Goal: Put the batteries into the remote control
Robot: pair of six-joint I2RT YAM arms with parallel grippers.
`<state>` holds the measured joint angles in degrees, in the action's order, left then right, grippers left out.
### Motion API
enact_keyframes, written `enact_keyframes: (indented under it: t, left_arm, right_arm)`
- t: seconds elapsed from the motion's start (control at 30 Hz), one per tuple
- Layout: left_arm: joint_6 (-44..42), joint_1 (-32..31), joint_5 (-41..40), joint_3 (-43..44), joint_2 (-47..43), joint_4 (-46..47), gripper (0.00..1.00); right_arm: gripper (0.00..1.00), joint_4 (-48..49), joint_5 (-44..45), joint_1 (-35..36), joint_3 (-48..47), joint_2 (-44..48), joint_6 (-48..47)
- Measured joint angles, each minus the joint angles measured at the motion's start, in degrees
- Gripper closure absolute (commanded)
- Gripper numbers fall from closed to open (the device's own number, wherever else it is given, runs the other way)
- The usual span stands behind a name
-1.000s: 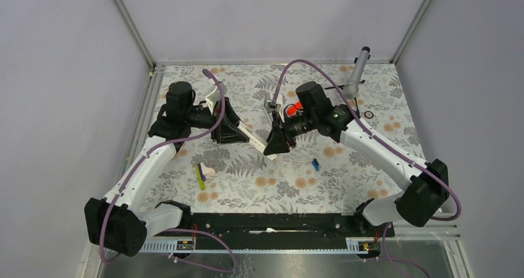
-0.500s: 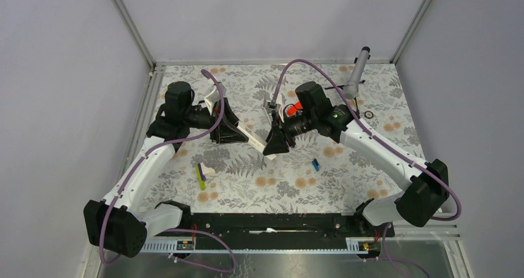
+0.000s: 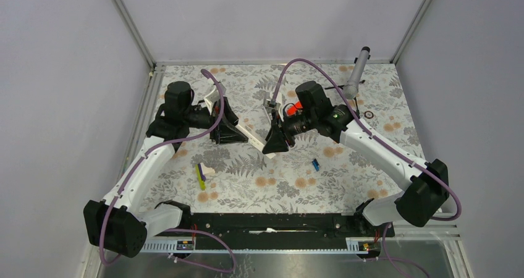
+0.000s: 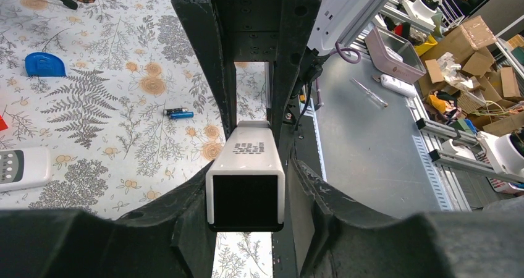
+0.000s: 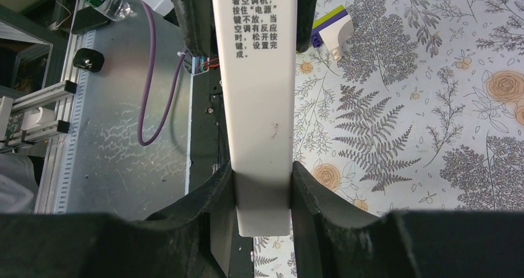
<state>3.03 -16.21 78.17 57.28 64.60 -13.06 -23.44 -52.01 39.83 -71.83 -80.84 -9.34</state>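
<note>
A long white bar (image 3: 254, 136) with printed text and a dark end hangs above the mat between both arms. My right gripper (image 5: 262, 185) is shut on one end of this bar (image 5: 259, 105), both pads pressed to its sides. Around the dark end of the bar (image 4: 247, 167), my left gripper (image 4: 250, 185) stands open, with a thin gap at one pad. The remote control (image 4: 21, 168), light grey with buttons, lies on the mat away from both grippers. A blue battery (image 3: 315, 164) rests on the mat below the right gripper (image 3: 274, 143); it also shows as a battery (image 4: 178, 113) in the left wrist view.
An orange-red cylinder (image 3: 294, 108) sits behind the right wrist. A purple, lime and white block (image 3: 201, 174) lies front left. A blue cap (image 4: 44, 65), a grey rod (image 3: 357, 73) and a small ring (image 3: 369, 114) lie further back. A black rail (image 3: 266, 222) borders the near edge.
The left jaws have eased slightly apart around the bar's dark end. Both arms and the bar stay almost where they were.
</note>
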Motion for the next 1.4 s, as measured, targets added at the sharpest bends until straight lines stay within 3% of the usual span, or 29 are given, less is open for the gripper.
enact_keyframes:
  t: [0.7, 0.83, 0.93, 0.97, 1.0, 1.13, 1.2, 1.4]
  left_arm:
    - [0.5, 0.0, -1.2, 0.4, 0.0, -0.5, 0.53]
    - [1.0, 0.0, -2.1, 0.9, 0.0, -0.5, 0.70]
    - [1.1, 0.1, -2.5, 0.9, 0.2, -0.5, 0.93]
    - [1.2, 0.0, -2.6, 0.9, 0.2, -0.5, 1.00]
    - [1.2, 0.0, -2.6, 0.9, 0.2, -0.5, 1.00]
    - [0.3, 0.2, -2.6, 0.9, 0.4, -0.5, 1.00]
    - [-0.7, 0.7, -2.5, 0.9, 0.4, -0.8, 1.00]
    - [-0.2, 6.4, -1.2, 1.5, 0.4, 2.8, 1.00]
  right_arm:
    - [0.81, 0.4, 0.5, 0.0, 0.0, 0.0, 0.2]
    - [0.80, 0.9, 0.4, 0.0, 0.0, 0.0, 0.2]
    - [0.79, 1.0, 0.4, 0.0, 0.0, 0.0, 0.2]
    - [0.75, 1.0, 0.4, 0.0, 0.0, 0.0, 0.2]
    - [0.69, 1.0, 0.4, 0.0, 0.0, 0.0, 0.2]
    - [0.19, 1.1, 2.3, 0.1, 0.0, 0.0, 1.9]
    - [0.04, 1.9, 6.5, 0.1, 0.0, 0.0, 4.2]
    - [0.00, 7.0, 10.4, -1.7, 1.0, 3.2, 16.0]
